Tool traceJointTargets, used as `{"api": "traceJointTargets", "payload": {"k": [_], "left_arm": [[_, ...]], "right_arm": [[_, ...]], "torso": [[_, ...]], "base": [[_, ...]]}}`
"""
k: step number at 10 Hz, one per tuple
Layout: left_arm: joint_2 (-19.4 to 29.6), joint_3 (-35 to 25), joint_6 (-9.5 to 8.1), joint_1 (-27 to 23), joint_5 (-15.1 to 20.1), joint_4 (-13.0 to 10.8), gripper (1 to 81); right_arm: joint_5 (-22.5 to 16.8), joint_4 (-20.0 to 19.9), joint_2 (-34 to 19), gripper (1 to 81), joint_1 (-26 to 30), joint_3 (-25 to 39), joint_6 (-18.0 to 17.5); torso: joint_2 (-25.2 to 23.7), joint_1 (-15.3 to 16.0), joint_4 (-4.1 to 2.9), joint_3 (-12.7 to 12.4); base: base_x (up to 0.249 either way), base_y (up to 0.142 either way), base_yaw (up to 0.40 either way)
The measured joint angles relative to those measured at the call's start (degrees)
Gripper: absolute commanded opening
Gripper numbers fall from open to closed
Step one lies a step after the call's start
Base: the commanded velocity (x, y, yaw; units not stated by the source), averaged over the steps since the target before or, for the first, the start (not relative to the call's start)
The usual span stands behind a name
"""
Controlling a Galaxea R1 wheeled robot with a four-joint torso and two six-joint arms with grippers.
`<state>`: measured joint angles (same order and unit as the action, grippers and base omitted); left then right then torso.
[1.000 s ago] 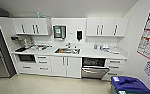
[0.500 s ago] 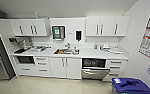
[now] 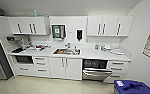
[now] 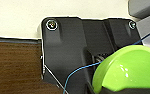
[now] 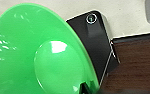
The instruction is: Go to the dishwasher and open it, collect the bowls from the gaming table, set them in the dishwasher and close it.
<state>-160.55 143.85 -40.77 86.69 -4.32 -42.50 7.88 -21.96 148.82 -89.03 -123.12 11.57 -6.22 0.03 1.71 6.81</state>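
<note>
Green plastic looms close to both wrist cameras: a lime-green bowl sits at the lower right of the left wrist picture, and a brighter green bowl covers the left and centre of the right wrist picture. Each appears to be carried at its arm's hand, but the fingers are not visible, so I cannot tell whether either hand is clenched on its bowl or loose. Behind the bowls lie pale floor and a strip of dark wood-grain surface.

Further out, in the head view, the dishwasher stands under the white worktop, right of centre in the frame, its steel door tilted partly open with a dark rack showing above it. A sink is set in the worktop to its left, white wall cabinets hang above, and a blue bin sits in the lower right corner.

The step in hand looks like the drive back to the dishwasher with the bowls. Done well, it means approaching squarely on the open door, stopping short of its edge, passing well apart from the blue bin, and keeping both arms level so the bowls do not slip.

Against the earlier head pictures, the kitchen keeps almost the same framing, with the blue bin showing a little less; the camera has barely moved.
</note>
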Motion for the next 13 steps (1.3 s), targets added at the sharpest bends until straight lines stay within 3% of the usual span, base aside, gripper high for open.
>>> {"api": "traceJointTargets", "payload": {"k": [13], "left_arm": [[-0.39,-0.02,0.0,0.05,-0.15,-0.06,1.0]], "right_arm": [[0.0,0.05,-0.3,1.0,0.11,-0.41,0.0]], "torso": [[0.0,-0.02,0.0,-0.02]], "base": [[0.139,0.0,0.0]]}}
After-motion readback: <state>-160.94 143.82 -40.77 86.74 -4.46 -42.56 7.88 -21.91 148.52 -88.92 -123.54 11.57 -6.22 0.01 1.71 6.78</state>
